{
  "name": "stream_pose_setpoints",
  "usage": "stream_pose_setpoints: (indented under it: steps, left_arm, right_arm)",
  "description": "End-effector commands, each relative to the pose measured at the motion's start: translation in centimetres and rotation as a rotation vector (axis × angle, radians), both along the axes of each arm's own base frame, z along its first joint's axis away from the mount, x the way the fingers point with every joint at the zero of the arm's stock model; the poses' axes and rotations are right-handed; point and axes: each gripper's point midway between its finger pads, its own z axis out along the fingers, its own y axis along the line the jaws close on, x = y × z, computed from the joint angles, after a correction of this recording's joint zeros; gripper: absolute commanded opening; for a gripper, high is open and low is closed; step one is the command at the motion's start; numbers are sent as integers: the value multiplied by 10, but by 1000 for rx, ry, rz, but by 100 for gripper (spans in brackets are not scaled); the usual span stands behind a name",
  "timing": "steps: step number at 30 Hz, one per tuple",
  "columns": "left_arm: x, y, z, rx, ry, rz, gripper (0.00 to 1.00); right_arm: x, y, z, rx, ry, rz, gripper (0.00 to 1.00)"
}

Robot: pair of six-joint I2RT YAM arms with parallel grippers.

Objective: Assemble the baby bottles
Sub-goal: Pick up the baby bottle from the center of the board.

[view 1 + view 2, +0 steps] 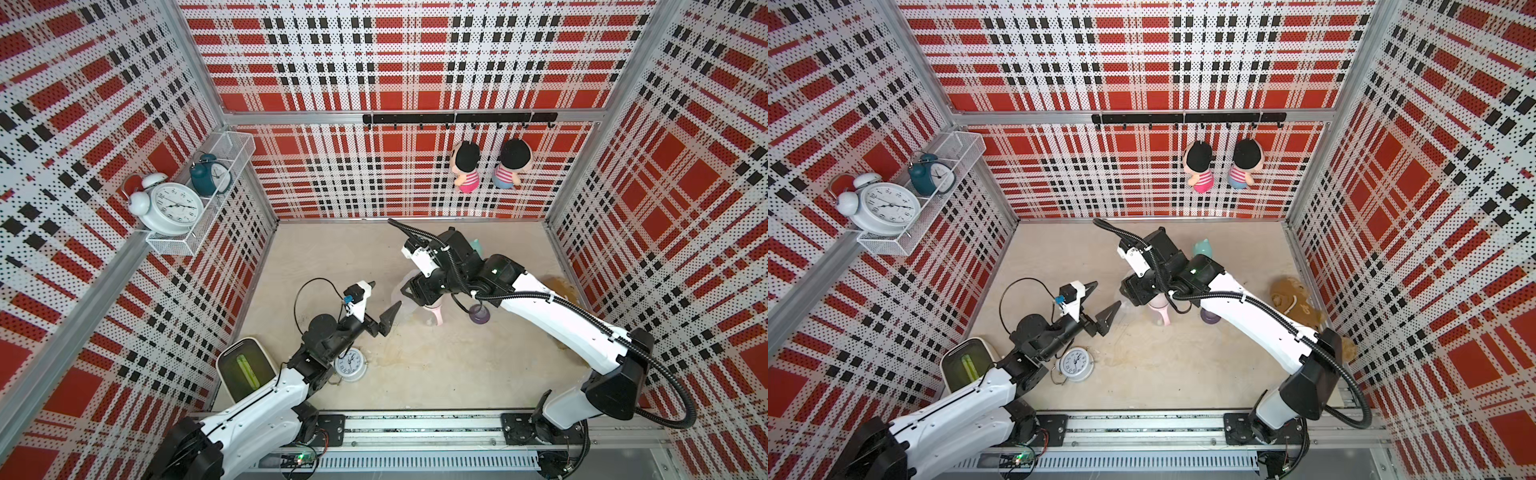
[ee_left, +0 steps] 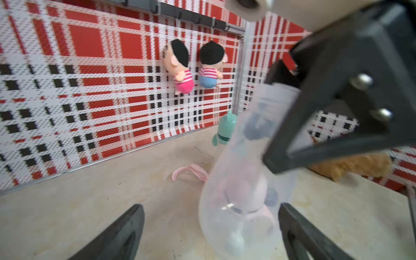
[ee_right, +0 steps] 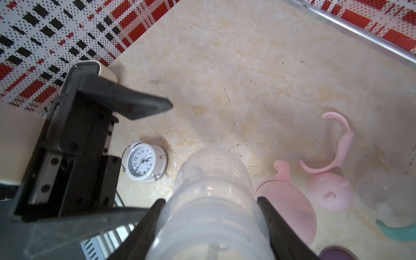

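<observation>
Our right jaws are clamped on a clear bottle [image 3: 211, 202], holding it tilted over the desk [image 3: 247, 67], while our left jaws stand wide apart and empty, near its free end. We see a pink ring [image 3: 333, 144] and a pink cap [image 3: 329, 191] lying on the desk just beside each other. A teal bottle [image 1: 1202, 249] stands toward the back wall, and a white clock [image 3: 145, 164] lies well apart from the pink parts.

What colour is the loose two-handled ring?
Pink; the two-handled ring shows best in the right wrist view.
</observation>
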Motion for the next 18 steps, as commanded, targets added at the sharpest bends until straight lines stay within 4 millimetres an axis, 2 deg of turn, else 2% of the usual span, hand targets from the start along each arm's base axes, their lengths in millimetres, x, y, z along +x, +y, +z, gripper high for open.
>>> stream_pose_setpoints:
  steps: [1, 5, 8, 18]
  left_arm:
    - [-18, -21, -6, 73, -69, -101, 95]
    - [-34, -40, -10, 112, -95, -194, 95]
    - [-33, -46, -10, 122, -94, -194, 95]
    - [-23, -58, -4, 97, -104, -201, 96]
  right_arm:
    - [-15, -8, 29, 25, -27, 56, 58]
    - [-21, -12, 44, 45, -35, 78, 58]
    - [-29, -12, 50, 60, -22, 105, 59]
    - [-44, -9, 38, 55, 46, 171, 60]
